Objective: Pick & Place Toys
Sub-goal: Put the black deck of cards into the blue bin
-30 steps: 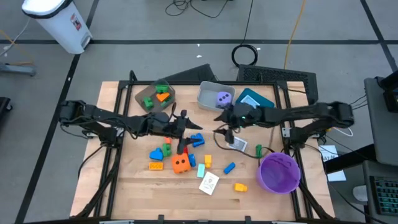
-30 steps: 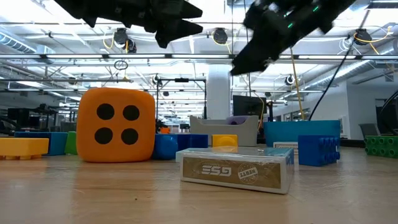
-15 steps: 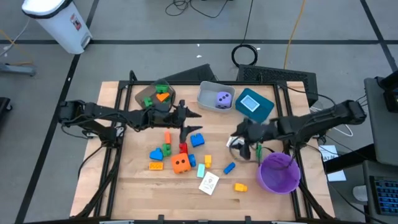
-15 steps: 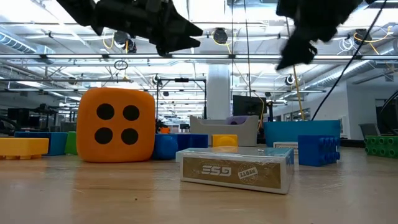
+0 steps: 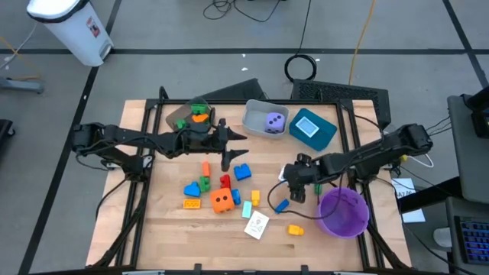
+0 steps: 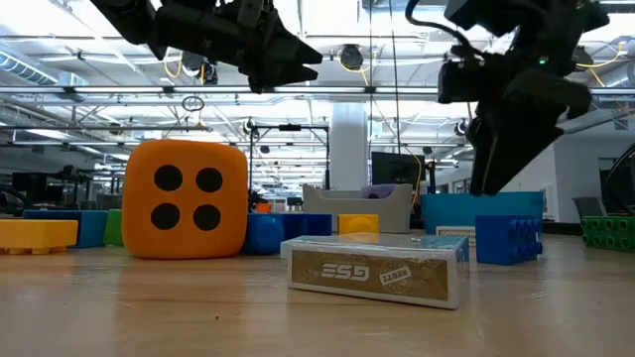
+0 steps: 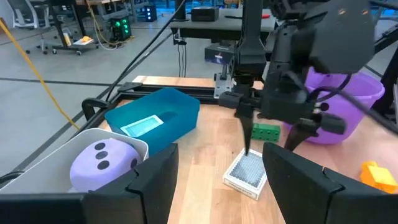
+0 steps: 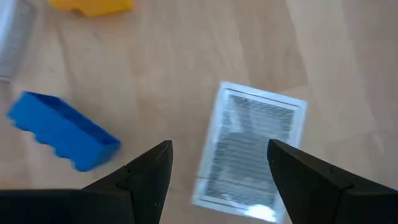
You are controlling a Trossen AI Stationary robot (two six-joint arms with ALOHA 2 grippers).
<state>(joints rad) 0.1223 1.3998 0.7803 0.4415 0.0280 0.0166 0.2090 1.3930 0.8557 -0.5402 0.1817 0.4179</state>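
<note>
My right gripper [image 8: 214,168] hangs above the small card [image 8: 252,149] on the counter [image 5: 176,225], fingers spread and empty; the wrist view shows the card lying flat between the two dark tips, with a blue block [image 8: 62,140] just beside it and a yellow block [image 8: 93,5] farther off. From above, the right gripper [image 5: 299,183] sits just beside the purple bowl [image 5: 343,211]. I judge the step in hand to be picking up this card. To do it well I would centre the fingers over the card's narrower width, square the wrist to its edges, come down until the tips nearly meet the wood, and close slowly so that the thin card is caught by its edges rather than pushed along; the blue block must stay outside the closing path. My left gripper [image 5: 229,149] waits over the middle of the counter, fingers apart and holding nothing, near the brown bin [image 5: 177,116]. The purple die [image 5: 273,121] lies in the grey bin [image 5: 255,114], a card in the teal bin [image 5: 325,136]; the orange die [image 5: 222,201] and loose blocks remain on the counter. Findings on visibility: the card's thickness is hard to judge from the wrist view; in the overhead view the arm covers it; the level view does not show fingertip height above it.
</note>
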